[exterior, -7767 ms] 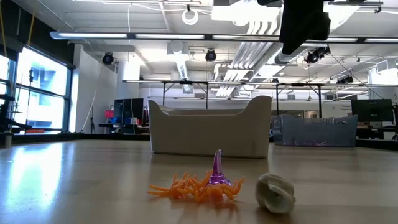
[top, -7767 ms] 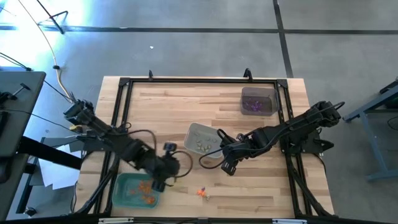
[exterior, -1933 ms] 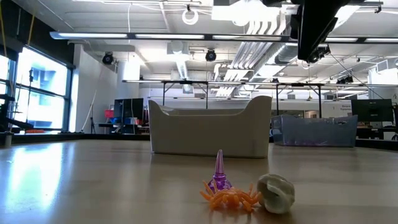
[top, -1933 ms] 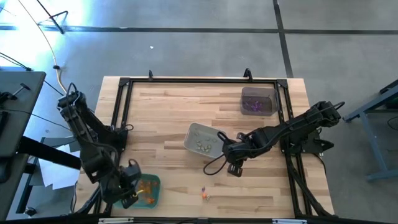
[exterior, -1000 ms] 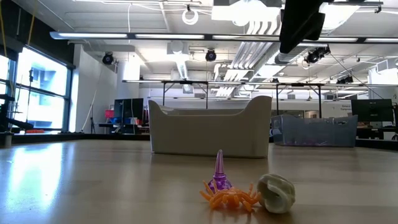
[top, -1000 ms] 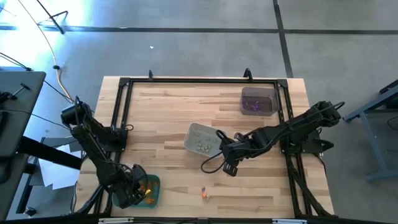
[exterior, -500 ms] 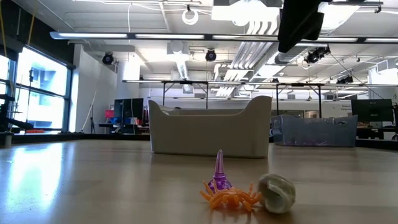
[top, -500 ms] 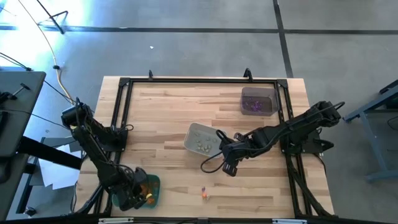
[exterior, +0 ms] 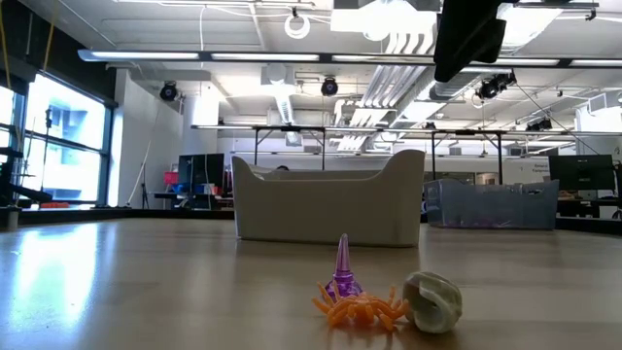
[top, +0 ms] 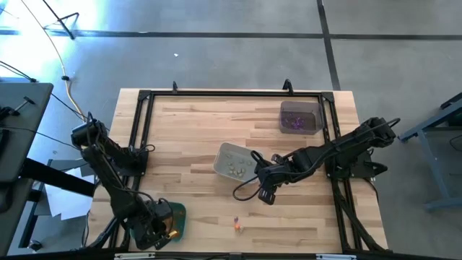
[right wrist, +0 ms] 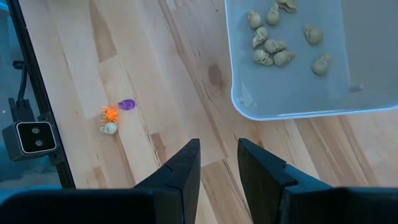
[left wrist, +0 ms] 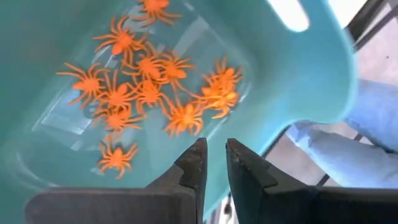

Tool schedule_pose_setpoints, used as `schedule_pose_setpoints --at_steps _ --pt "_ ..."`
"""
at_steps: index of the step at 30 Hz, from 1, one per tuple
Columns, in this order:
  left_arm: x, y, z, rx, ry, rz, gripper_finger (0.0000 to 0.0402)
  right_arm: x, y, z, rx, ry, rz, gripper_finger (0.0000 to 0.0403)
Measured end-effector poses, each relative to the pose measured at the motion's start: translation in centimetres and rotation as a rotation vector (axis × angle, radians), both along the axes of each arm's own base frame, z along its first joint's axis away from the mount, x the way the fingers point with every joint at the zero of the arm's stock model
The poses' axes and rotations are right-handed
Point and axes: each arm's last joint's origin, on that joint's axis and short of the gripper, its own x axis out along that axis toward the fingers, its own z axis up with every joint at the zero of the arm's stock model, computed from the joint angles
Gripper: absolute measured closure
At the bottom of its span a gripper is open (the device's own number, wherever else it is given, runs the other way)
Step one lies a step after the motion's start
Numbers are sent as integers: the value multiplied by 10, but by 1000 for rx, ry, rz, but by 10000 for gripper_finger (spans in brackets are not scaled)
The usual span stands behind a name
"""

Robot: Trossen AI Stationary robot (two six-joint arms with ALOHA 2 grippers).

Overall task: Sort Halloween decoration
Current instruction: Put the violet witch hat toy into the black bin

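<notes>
Three loose trinkets remained on the bare wood near the lower centre of the high view: an orange spider (exterior: 358, 311), a purple cone (exterior: 342, 267) standing upright just behind it, and a pale skull-like piece (exterior: 431, 301) touching the spider's side in the low view. The right gripper (top: 263, 193) hung to the upper right of that cluster in the high view, just below the grey tray (top: 234, 160) holding the pale pieces; its fingers stood apart with nothing between them, as the right wrist view confirmed. The left gripper (top: 156, 230) sat at the lower left of the high view, over the green tray (top: 178, 214), and the left wrist view showed its fingers (left wrist: 194, 167) parted by a narrow gap and empty above a heap of orange spiders (left wrist: 149, 93). The deciding relation was judged to be proximity: the right gripper was nearer to the cluster, which lay below and slightly left of it, while the left gripper was farther to the left. The purple tray (top: 300, 117) stood well apart at the upper right.
</notes>
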Motion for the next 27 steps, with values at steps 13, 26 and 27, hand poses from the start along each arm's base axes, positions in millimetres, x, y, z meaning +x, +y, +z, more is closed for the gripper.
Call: schedule_pose_setpoints --at_steps 13,26,27 --pt "14 -16 96 5 -153 -168 353 0 0 0 1 -3 0 302" --pt "73 16 125 321 -508 -734 352 1 0 0 14 -5 -22 302" --pt "79 20 126 340 -534 -762 352 1 0 0 16 -7 -25 302"
